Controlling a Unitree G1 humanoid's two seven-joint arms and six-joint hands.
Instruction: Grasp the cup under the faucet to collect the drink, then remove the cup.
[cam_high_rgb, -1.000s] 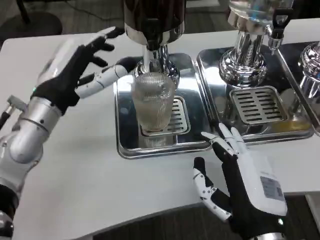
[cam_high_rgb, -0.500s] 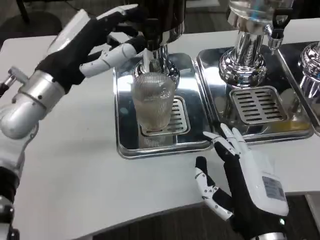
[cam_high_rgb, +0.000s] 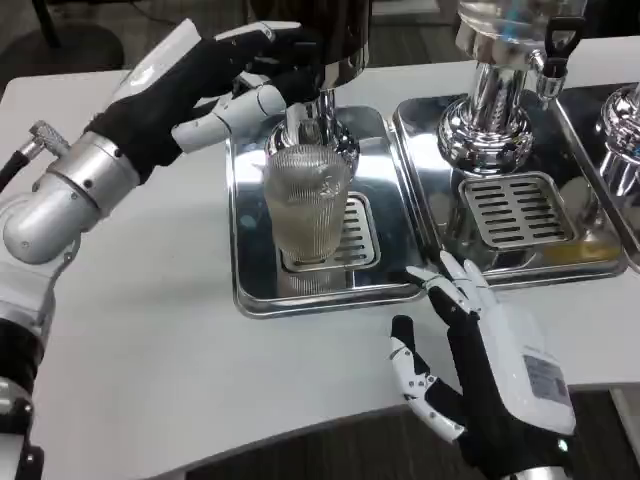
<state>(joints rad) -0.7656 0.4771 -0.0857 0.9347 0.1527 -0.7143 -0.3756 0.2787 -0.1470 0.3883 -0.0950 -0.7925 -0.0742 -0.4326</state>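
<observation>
Cup (cam_high_rgb: 305, 203) is sitting on the silver tray (cam_high_rgb: 250, 270) in the middle of the frame, right under the faucet (cam_high_rgb: 303, 110). No drink is flowing into it yet. Left hand (cam_high_rgb: 215, 75) is reaching in from the upper left, fingers touching the faucet. Right hand (cam_high_rgb: 480, 350) is waiting at the lower right, fingers spread, holding nothing.

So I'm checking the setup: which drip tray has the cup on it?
The left tray: the ribbed cup stands on its grate. The middle tray's grate is bare.
</observation>
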